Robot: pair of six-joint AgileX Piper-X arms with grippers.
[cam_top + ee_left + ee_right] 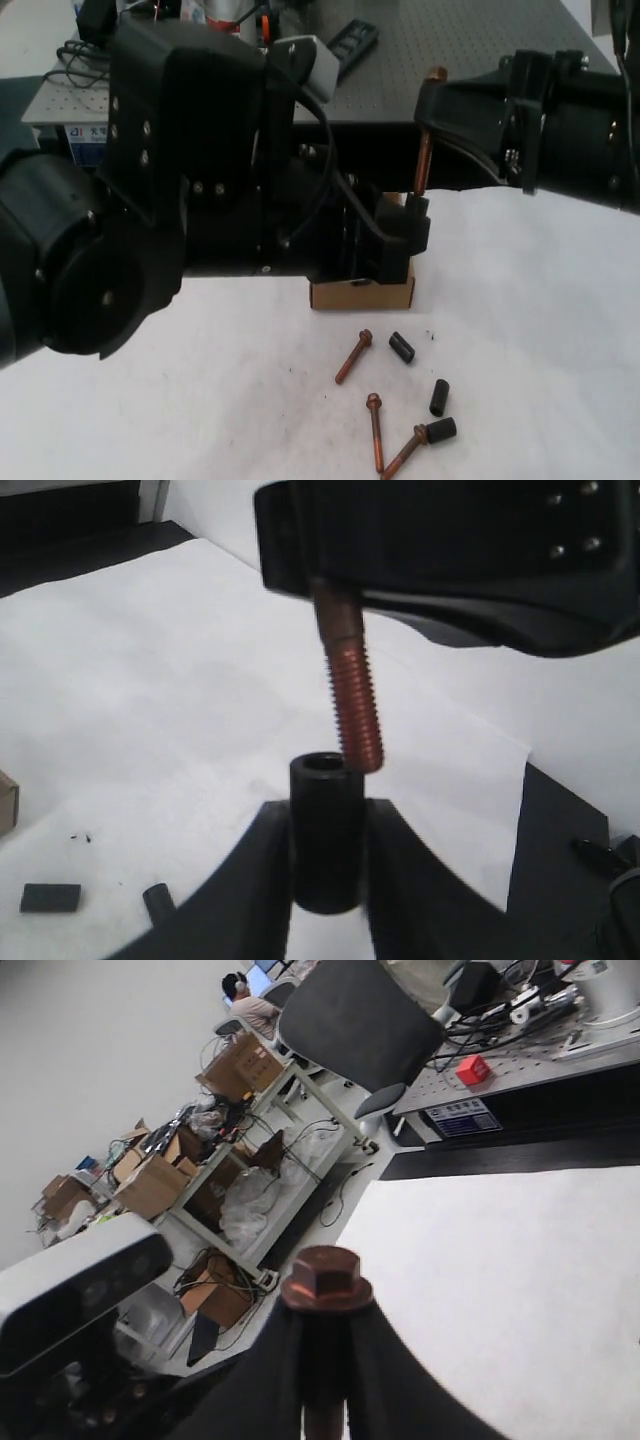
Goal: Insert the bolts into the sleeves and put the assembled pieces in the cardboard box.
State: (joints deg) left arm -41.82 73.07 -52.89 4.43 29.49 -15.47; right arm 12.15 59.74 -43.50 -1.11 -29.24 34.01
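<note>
My left gripper (328,865) is shut on a black sleeve (328,830), held upright with its bore facing up. My right gripper (322,1360) is shut on a copper bolt (350,695), whose hex head (324,1278) sticks up between the fingers. The bolt's threaded tip hangs at the sleeve's rim, slightly to one side of the bore. In the high view the bolt (426,140) stands upright between the two arms, above the cardboard box (362,293). Loose bolts (353,356) (375,430) and sleeves (402,347) (439,397) lie on the white cloth in front of the box.
One bolt with a sleeve against its head lies at the cloth's near edge. A perforated metal bench (470,30) with cables and gear stands behind. The large left arm body (150,220) hides much of the left side.
</note>
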